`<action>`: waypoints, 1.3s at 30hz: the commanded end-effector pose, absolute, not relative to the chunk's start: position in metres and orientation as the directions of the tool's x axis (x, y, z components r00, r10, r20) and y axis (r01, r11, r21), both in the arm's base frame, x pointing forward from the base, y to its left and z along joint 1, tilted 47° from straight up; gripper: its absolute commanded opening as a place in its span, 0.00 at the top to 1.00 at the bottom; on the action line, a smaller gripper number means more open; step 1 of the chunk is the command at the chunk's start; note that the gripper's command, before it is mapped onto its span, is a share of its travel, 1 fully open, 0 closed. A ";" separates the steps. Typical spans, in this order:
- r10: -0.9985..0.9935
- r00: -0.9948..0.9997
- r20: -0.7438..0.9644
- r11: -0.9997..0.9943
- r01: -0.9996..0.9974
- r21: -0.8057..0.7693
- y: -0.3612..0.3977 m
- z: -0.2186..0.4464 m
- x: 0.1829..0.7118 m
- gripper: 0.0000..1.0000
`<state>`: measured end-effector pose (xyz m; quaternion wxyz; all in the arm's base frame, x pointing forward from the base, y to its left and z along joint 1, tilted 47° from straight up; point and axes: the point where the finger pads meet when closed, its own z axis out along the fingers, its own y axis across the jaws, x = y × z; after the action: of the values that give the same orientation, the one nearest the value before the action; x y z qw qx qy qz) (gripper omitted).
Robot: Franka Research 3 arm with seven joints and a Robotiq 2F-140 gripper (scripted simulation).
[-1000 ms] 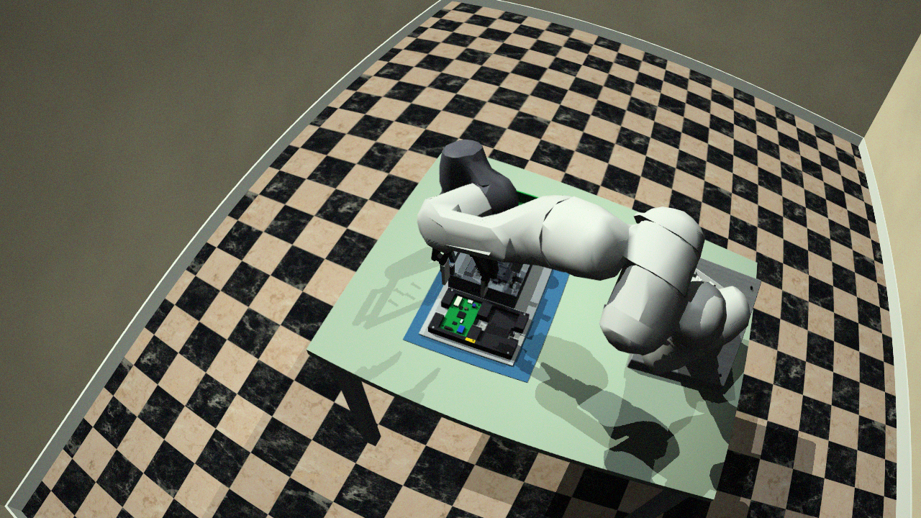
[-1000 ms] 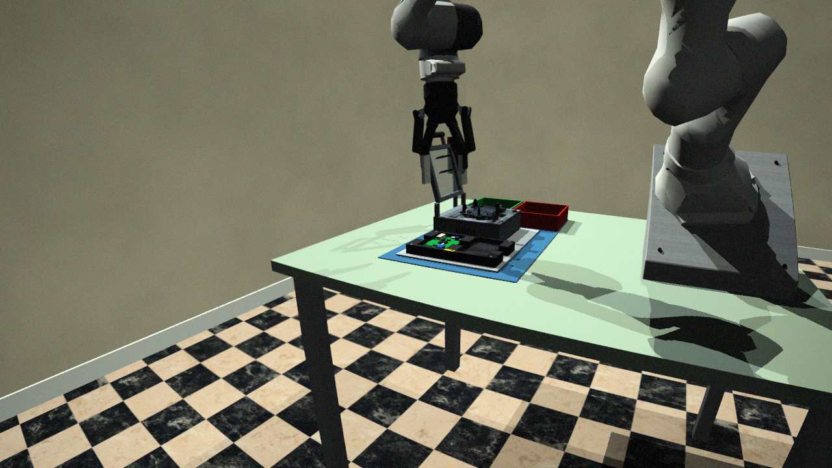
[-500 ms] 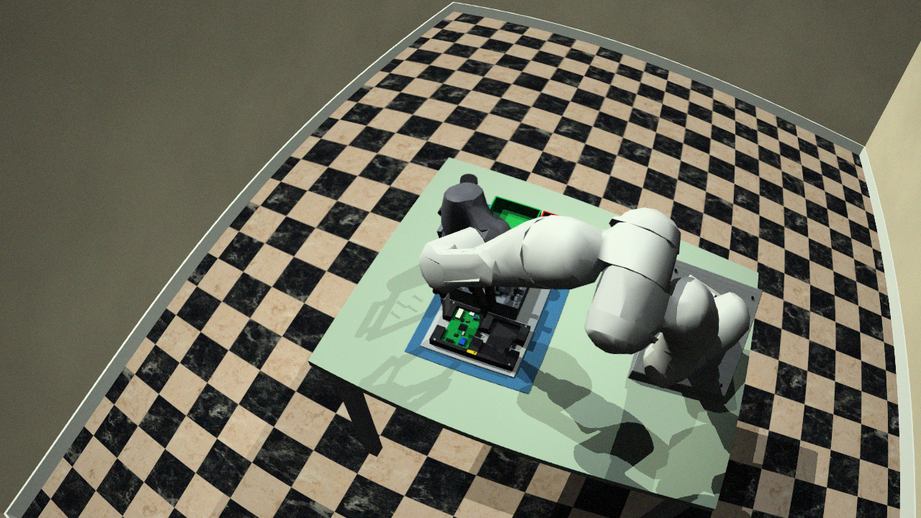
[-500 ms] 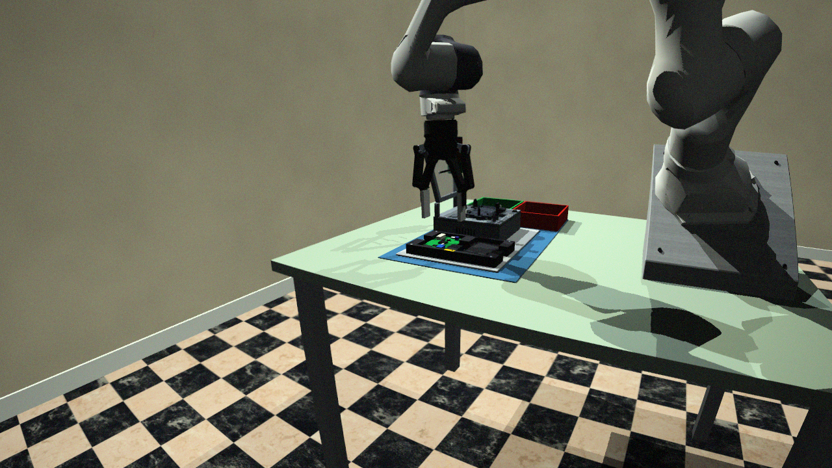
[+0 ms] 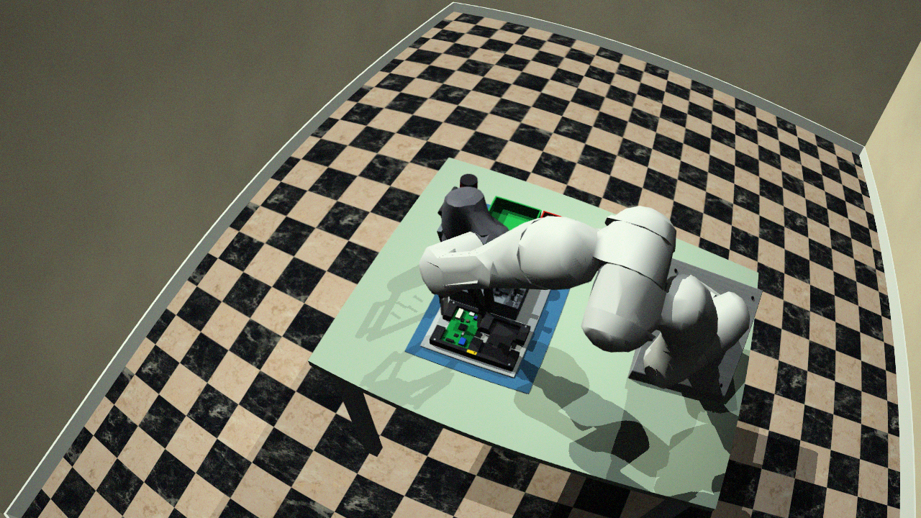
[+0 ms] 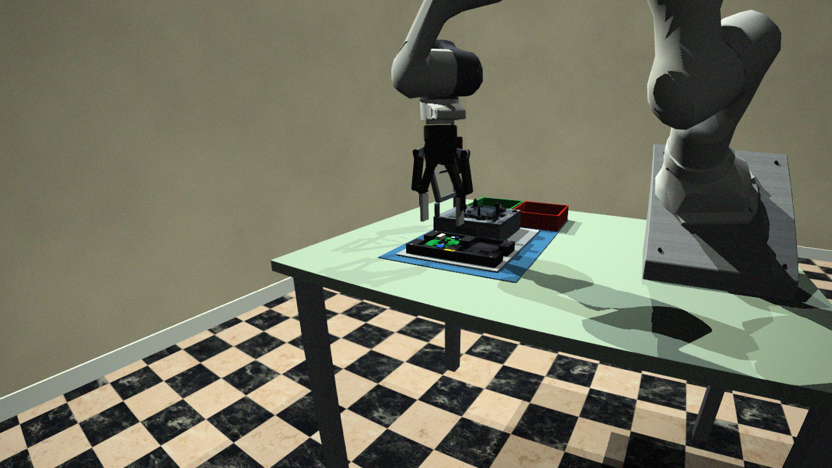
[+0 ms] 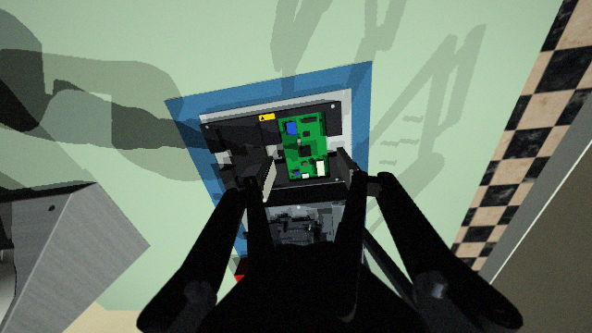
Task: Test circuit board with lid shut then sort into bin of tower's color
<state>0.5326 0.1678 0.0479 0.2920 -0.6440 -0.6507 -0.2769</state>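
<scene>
The green circuit board (image 5: 462,328) lies face up in the left pocket of the black tray (image 5: 479,334). It also shows in the side view (image 6: 442,240) and in the wrist view (image 7: 303,145). Its white connector (image 7: 320,167) is at the end toward the tester (image 6: 480,221). My gripper (image 6: 441,215) is open and empty. It hangs fingers down a little above the tray's edge next to the tester. In the wrist view the fingertips frame the board's connector end. In the overhead view my arm hides most of the tester.
The tray and tester stand on a blue mat (image 6: 523,261). A green bin (image 6: 497,201) and a red bin (image 6: 541,214) stand behind the tester. The tester's open lid frame (image 7: 384,268) rises close beside my fingers. My base plate (image 6: 721,233) is at the right.
</scene>
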 end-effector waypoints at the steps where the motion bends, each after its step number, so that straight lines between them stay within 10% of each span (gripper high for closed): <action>1: 0.677 -0.008 0.736 0.020 1.000 -0.008 0.169 0.047 0.533 0.42; 39: 0.677 -0.008 0.736 0.020 1.000 -0.008 0.196 0.022 0.532 0.42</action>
<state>0.5274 0.1963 0.0229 0.2963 -0.6425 -0.6509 -0.2753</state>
